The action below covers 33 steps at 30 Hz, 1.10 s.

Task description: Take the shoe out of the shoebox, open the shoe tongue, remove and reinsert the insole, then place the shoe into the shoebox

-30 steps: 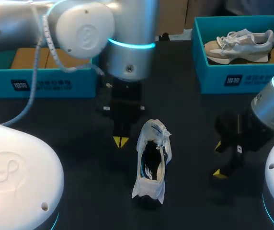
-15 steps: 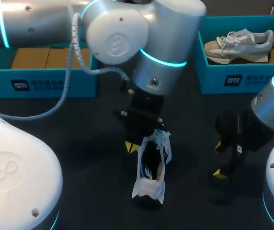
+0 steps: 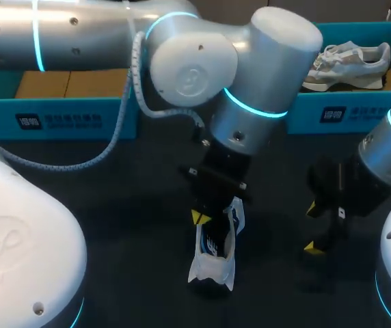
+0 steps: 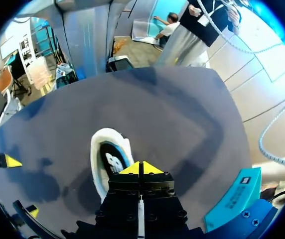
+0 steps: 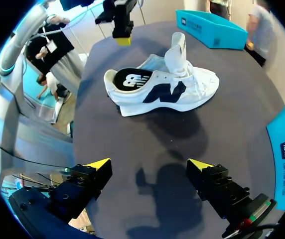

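A white shoe (image 3: pixel 216 263) with a dark insole stands on its sole mid-table, tongue pulled up. My left arm reaches over the middle. Its gripper (image 3: pixel 199 217) is shut with nothing in it, tips just above the shoe's left rim by the opening. From the left wrist the shut gripper (image 4: pixel 141 168) hovers over the shoe (image 4: pixel 102 159). My right gripper (image 3: pixel 312 229) stands wide open to the shoe's right, well apart from it. The right wrist view shows that gripper (image 5: pixel 149 164) open, the shoe (image 5: pixel 167 89) ahead, and the left gripper (image 5: pixel 123 39) beyond the shoe.
A teal shoebox (image 3: pixel 59 116) with a brown cardboard bottom sits at the back left. Another teal box (image 3: pixel 332 116) at the back right holds a second pale shoe (image 3: pixel 349 61). Dark tabletop lies open between the shoe and my right gripper.
My left arm has swung right and down from beside the shoe's far end to its left rim, gripper still shut. The shoe and the right arm have not moved.
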Each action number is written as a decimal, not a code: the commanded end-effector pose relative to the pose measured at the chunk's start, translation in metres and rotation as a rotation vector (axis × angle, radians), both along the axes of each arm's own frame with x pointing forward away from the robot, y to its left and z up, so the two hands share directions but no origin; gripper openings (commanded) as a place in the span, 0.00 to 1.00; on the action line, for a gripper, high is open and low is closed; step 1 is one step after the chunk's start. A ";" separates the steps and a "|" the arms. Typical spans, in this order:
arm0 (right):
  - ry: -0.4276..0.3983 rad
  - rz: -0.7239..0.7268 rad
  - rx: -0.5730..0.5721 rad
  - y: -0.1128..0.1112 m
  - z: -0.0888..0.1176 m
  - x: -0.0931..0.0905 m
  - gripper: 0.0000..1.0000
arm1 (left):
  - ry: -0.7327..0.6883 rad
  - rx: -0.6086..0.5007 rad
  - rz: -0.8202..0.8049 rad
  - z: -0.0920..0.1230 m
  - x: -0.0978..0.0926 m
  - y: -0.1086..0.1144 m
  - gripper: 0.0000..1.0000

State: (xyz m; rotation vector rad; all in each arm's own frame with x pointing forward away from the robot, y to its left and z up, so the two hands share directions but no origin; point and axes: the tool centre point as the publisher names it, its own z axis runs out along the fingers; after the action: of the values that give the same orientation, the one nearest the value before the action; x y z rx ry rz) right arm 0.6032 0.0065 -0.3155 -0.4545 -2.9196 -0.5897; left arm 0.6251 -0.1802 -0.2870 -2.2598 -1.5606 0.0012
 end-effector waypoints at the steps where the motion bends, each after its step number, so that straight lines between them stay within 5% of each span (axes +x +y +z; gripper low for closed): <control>1: -0.003 -0.001 -0.001 0.000 0.000 -0.002 1.00 | 0.026 0.001 0.002 -0.012 0.008 -0.003 0.00; 16: -0.003 -0.001 -0.001 0.000 0.000 -0.002 1.00 | -0.014 -0.048 0.001 -0.024 0.006 -0.014 0.00; 27: 0.002 -0.005 -0.016 -0.061 0.028 -0.010 1.00 | 0.010 -0.068 -0.014 -0.047 0.007 -0.010 0.00; 33: 0.015 -0.022 -0.021 -0.068 0.029 -0.011 1.00 | 0.019 -0.068 -0.021 -0.060 0.005 -0.013 0.00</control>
State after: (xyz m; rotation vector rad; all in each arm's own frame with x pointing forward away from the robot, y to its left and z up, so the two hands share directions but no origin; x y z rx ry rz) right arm 0.6023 -0.0546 -0.2958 -0.4880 -2.9005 -0.5456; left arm 0.6310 -0.1925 -0.3403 -2.3206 -1.5486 0.0712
